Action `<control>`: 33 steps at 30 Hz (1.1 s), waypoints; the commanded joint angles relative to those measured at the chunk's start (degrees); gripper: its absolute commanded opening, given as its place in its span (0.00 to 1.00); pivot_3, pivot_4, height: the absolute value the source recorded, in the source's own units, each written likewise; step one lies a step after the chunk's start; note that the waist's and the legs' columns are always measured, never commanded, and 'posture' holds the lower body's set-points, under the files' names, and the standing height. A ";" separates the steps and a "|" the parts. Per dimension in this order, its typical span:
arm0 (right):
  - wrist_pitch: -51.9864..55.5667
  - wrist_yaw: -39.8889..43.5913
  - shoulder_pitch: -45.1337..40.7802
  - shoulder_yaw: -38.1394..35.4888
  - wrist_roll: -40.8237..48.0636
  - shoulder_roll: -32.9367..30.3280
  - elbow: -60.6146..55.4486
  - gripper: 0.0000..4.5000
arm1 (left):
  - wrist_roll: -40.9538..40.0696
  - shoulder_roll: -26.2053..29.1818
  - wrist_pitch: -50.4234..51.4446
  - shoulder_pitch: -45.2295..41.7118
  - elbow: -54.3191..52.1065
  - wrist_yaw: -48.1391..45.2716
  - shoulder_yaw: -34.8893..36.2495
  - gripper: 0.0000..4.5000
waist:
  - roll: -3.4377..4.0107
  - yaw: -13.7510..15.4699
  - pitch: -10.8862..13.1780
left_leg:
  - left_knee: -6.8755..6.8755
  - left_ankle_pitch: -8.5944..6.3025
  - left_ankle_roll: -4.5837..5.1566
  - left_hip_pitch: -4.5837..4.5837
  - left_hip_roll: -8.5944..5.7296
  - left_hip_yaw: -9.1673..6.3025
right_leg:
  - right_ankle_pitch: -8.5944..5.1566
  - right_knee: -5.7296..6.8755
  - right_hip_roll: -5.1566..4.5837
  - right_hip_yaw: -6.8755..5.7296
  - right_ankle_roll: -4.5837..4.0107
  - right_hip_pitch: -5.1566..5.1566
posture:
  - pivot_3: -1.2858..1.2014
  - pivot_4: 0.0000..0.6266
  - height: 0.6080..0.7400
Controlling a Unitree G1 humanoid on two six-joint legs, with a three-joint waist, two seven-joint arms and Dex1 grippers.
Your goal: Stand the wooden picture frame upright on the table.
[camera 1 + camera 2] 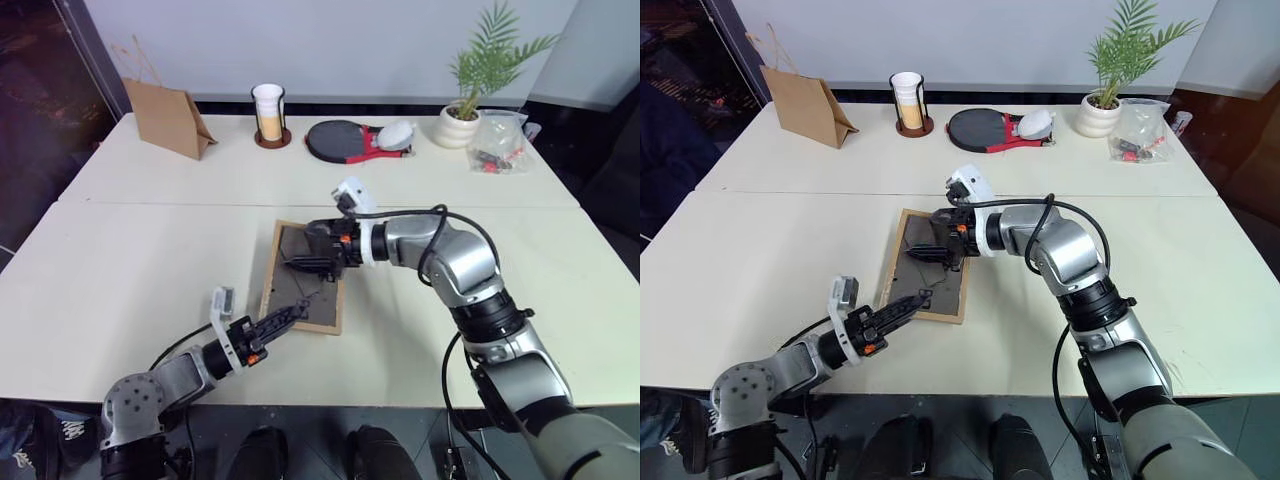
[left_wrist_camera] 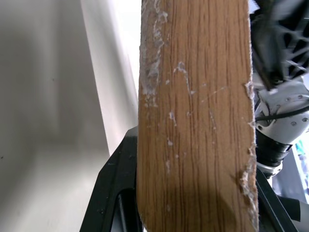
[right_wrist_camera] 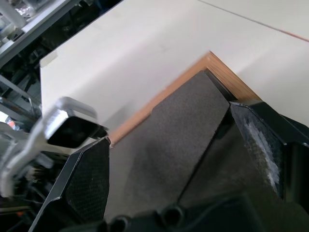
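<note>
One cup [image 1: 268, 108] in holder [image 1: 271, 136], far table [image 1: 130, 260] side.

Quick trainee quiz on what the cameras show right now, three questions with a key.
1. True or false: the wooden picture frame already stands upright on the table.
2. Which pincer grips the frame's near edge?
3. Fill in: the right pincer hovers over the frame's pane with its jaws ____.
Key: 1 false, it is held off the table. 2 the left pincer. 3 open.
</note>
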 commanded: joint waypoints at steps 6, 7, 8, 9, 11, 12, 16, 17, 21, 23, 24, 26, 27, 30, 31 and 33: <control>2.80 1.08 -1.07 -2.48 3.84 -1.38 -7.21 0.99 | 0.41 1.86 -5.14 -0.22 3.34 -3.69 -1.29 0.24 | 0.01 -0.09 0.00 | -0.14 0.00 0.00 0.00 0.01 0.01 | 0.00 -0.14 -0.02 -0.01 0.00 0.00 | 0.52 0.24 1.00; 3.42 1.07 -1.02 -2.99 4.39 -1.74 -8.10 0.99 | 0.28 2.00 -5.52 -0.41 3.84 -3.63 -1.14 0.24 | 0.01 -0.10 0.00 | -0.14 0.00 0.00 0.00 0.01 0.01 | 0.00 -0.15 -0.03 -0.01 0.00 0.00 | 0.52 0.24 1.00; 4.07 1.06 -0.88 -3.48 4.97 -2.27 -9.27 0.99 | -0.17 2.08 -5.73 -0.72 3.94 -3.25 -0.89 0.24 | 0.01 -0.14 0.00 | -0.15 0.00 0.00 0.00 0.01 0.00 | 0.00 -0.16 -0.04 -0.02 -0.01 0.00 | 0.52 0.24 1.00; 4.55 1.00 -0.78 -3.79 5.40 -2.62 -10.08 0.99 | -0.55 2.15 -5.89 -0.92 3.97 -2.94 -0.76 0.24 | 0.01 -0.11 0.00 | -0.15 0.00 0.00 0.00 0.01 0.01 | 0.00 -0.17 -0.04 -0.02 -0.02 0.00 | 0.52 0.24 1.00; 5.63 1.24 -0.27 -4.44 6.51 -3.85 -12.41 0.99 | -1.80 2.04 -5.96 -1.75 4.18 -1.61 -0.14 0.24 | 0.01 -0.05 0.00 | -0.16 0.00 0.00 0.00 0.01 0.00 | 0.00 -0.18 -0.06 -0.02 -0.02 0.01 | 0.52 0.24 1.00; 6.06 1.78 0.20 -4.71 7.32 -4.78 -13.99 0.99 | -2.42 1.93 -5.91 -2.35 4.10 -0.72 0.11 0.24 | 0.01 -0.06 0.00 | -0.17 0.00 0.00 0.00 0.01 0.00 | 0.00 -0.19 -0.09 -0.03 -0.03 0.00 | 0.52 0.24 1.00; 6.29 2.55 1.22 -4.95 8.77 -7.24 -17.07 0.99 | -4.88 1.57 -5.64 -4.12 3.23 2.66 0.61 0.24 | 0.01 0.02 0.00 | -0.18 0.00 0.00 -0.01 -0.01 0.00 | 0.00 -0.26 -0.15 -0.05 -0.03 0.02 | 0.52 0.24 1.00; 6.19 2.67 1.45 -5.07 8.91 -7.84 -17.53 0.99 | -5.63 1.46 -5.59 -4.57 2.98 3.64 0.72 0.24 | 0.01 0.04 0.00 | -0.19 0.00 0.00 -0.02 -0.03 0.00 | 0.00 -0.27 -0.18 -0.05 -0.04 0.03 | 0.52 0.24 1.00; 3.18 2.58 1.75 -3.61 6.48 -10.65 -17.95 0.99 | -8.93 1.54 -5.17 -6.05 1.88 7.16 0.74 0.24 | 0.01 0.08 0.00 | -0.22 -0.01 0.01 -0.06 -0.08 0.00 | 0.01 -0.38 -0.25 -0.06 -0.03 0.02 | 0.52 0.24 1.00; -2.56 -0.64 0.89 -2.30 0.87 -11.25 -14.96 0.99 | -10.53 1.66 -4.90 -6.53 0.72 8.82 0.12 0.24 | 0.01 -0.05 0.00 | -0.24 -0.01 0.01 -0.08 -0.08 0.00 | 0.01 -0.42 -0.25 -0.09 -0.02 0.02 | 0.52 0.24 1.00; -4.84 -1.82 0.58 -1.80 -1.32 -11.46 -13.71 0.99 | -11.24 1.71 -4.88 -6.64 0.41 9.58 -0.10 0.24 | 0.01 -0.08 0.00 | -0.25 -0.01 0.01 -0.08 -0.08 0.00 | 0.01 -0.42 -0.25 -0.09 -0.02 0.01 | 0.52 0.24 1.00; -14.25 -4.00 0.62 0.59 -9.45 -14.43 -10.29 0.99 | -13.04 1.77 -4.94 -6.79 -0.35 11.27 -0.47 0.24 | 0.01 0.03 0.00 | -0.24 -0.01 0.01 -0.08 -0.09 0.00 | 0.01 -0.41 -0.24 -0.09 -0.02 0.02 | 0.52 0.24 1.00; -20.69 -4.50 1.18 1.82 -14.01 -16.82 -8.61 0.99 | -13.94 1.83 -5.00 -6.81 -0.80 12.14 -0.70 0.24 | 0.01 0.13 0.00 | -0.23 -0.01 0.01 -0.08 -0.11 0.01 | 0.01 -0.42 -0.25 -0.09 -0.02 0.02 | 0.52 0.24 1.00; -35.52 -4.74 3.35 2.28 -20.66 -21.32 -4.88 0.99 | -16.49 2.11 -5.45 -6.68 -1.80 14.55 -1.37 0.24 | 0.00 0.42 0.00 | -0.22 -0.02 0.03 -0.14 -0.23 0.00 | 0.01 -0.54 -0.30 -0.12 -0.02 0.05 | 0.52 0.24 1.00; -39.92 -4.45 4.15 1.53 -21.50 -22.48 -3.65 0.99 | -17.47 2.25 -5.57 -6.70 -2.08 15.42 -1.57 0.24 | 0.00 0.34 0.00 | -0.21 -0.04 0.07 -0.15 -0.24 0.04 | 0.03 -0.59 -0.30 -0.11 0.01 0.07 | 0.52 0.24 1.00; -47.88 -4.71 5.13 0.60 -23.81 -24.22 -1.04 0.99 | -19.16 2.50 -5.80 -6.55 -2.65 16.93 -1.91 0.24 | -0.02 0.23 0.01 | -0.20 -0.05 0.10 -0.15 -0.24 0.06 | 0.09 -0.63 -0.29 -0.10 0.14 0.09 | 0.52 0.24 1.00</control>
